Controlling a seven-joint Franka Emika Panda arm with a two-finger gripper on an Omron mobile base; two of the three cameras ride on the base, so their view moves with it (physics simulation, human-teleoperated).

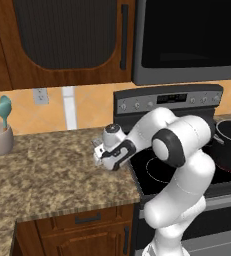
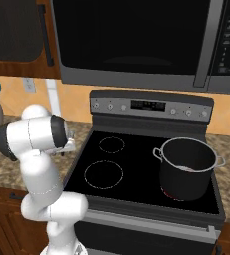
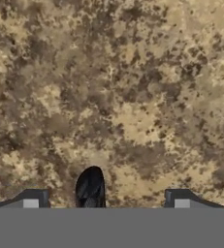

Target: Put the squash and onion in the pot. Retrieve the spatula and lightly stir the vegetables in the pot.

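Two fingertips of the hand (image 3: 106, 198) stand apart over the counter (image 3: 133, 97), a black handle end, likely the spatula (image 3: 90, 188), between them; stirring in the pot (image 2: 188, 167) remains.

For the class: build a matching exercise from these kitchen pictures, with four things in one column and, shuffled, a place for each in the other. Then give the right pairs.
Things:
1. pot
2. teal utensils
3. microwave
4. wall outlet

Places:
A. above the stove
B. on the stove's front right burner
C. on the backsplash behind the granite counter
D. standing in a cup at the counter's left end

Pairs: 1-B, 2-D, 3-A, 4-C
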